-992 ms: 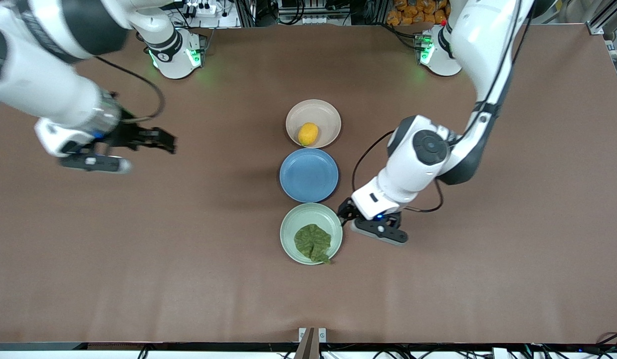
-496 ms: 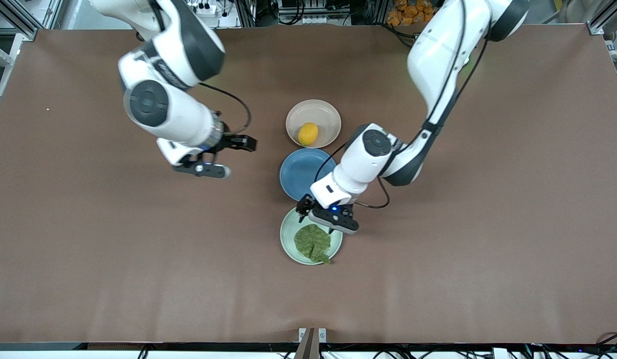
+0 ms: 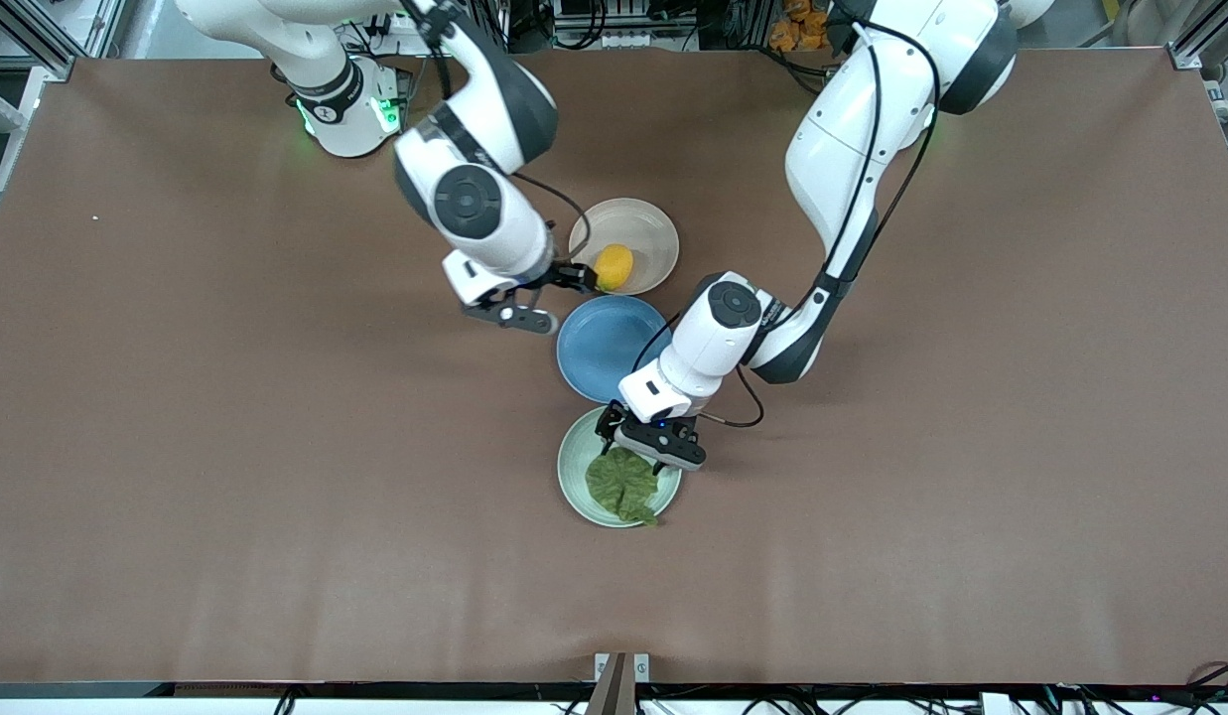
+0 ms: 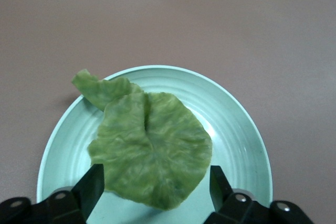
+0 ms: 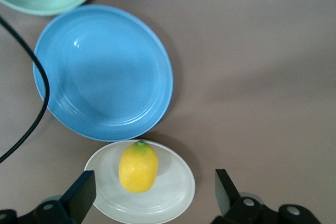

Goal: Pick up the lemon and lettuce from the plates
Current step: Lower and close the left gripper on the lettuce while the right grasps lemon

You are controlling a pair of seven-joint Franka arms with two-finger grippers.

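Note:
The yellow lemon (image 3: 614, 267) lies in the beige plate (image 3: 649, 232), the plate nearest the robots' bases. The green lettuce (image 3: 623, 485) lies flat in the mint plate (image 3: 574, 459), the plate nearest the front camera. My right gripper (image 3: 575, 278) is open over the beige plate's rim, beside the lemon. In the right wrist view the lemon (image 5: 138, 166) sits on the plate (image 5: 176, 195) between the open fingers (image 5: 81, 192). My left gripper (image 3: 629, 446) is open over the mint plate's rim. In the left wrist view the lettuce (image 4: 149, 150) edge lies between the spread fingers (image 4: 93, 184).
An empty blue plate (image 3: 614, 348) lies between the two task plates, and shows in the right wrist view (image 5: 102, 72). The left arm's cable hangs over its edge. Bare brown tabletop (image 3: 276, 497) lies around the row of plates.
Both arms have swung in to the plates. The right gripper came from the right arm's end of the table to the lemon's plate. The left gripper moved over the lettuce's plate.

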